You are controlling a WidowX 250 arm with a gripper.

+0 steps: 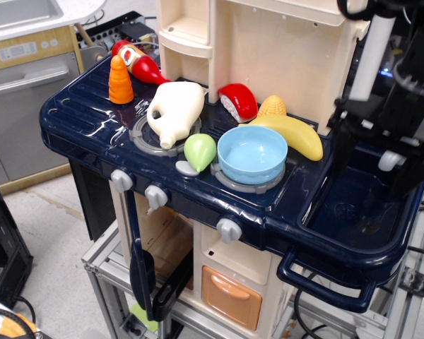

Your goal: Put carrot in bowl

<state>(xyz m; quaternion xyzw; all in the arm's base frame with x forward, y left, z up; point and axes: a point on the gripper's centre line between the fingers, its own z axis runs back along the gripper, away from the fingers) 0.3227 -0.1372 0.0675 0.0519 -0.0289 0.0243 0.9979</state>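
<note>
The dark-blue plastic toy stove top [78,116] filled the frame, its grey knobs along the near edge at 6 o'clock. Just behind them, the round light-blue plastic bowl [252,153] sat upright and empty on the right burner ring, open to a drop from above. A green plastic pear [200,150] lay touching its rim at 9 o'clock; a yellow plastic banana [291,133] lay against the rim at 1 o'clock. The cream-white plastic jug [174,110] lay on its side over the left burner.

At 3 o'clock the black robot gripper [371,152] hung over the sunken sink basin [353,212], well apart from every toy. It carried nothing; its jaws stood wide apart.

Farthest back, at 10 o'clock, the small orange ridged plastic carrot [120,80] stood upright on its wide base, tip up, just beside the red-and-yellow plastic bottle [138,62]. Judgement: the reach had not begun; the arm must cross the whole stove.
</note>
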